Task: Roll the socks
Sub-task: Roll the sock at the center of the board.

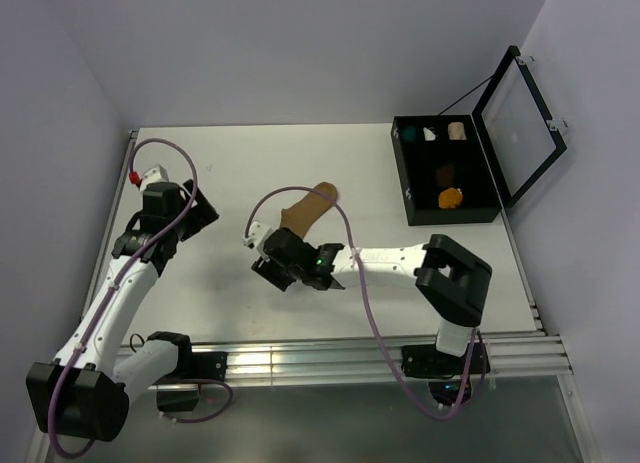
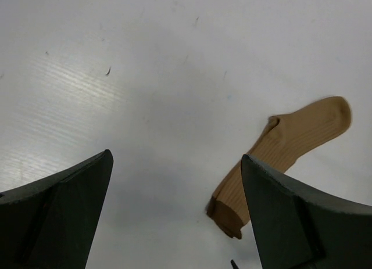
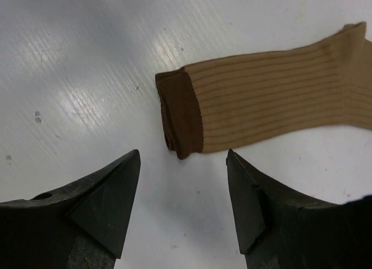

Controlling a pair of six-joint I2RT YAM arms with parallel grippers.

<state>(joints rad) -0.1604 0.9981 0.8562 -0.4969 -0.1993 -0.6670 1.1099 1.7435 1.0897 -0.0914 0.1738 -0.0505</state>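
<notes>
tan sock (image 1: 308,208) diagonal (cuff near-left)

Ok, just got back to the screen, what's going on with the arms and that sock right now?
The tan sock lies flat and unrolled mid-table. The right gripper hovers just short of its darker cuff end, jaws open, holding nothing. The left gripper is off to the left above the table, jaws open too. A dark brown sock and an orange sock sit in compartments of the open black box on the right. No rolling has started.
</notes>
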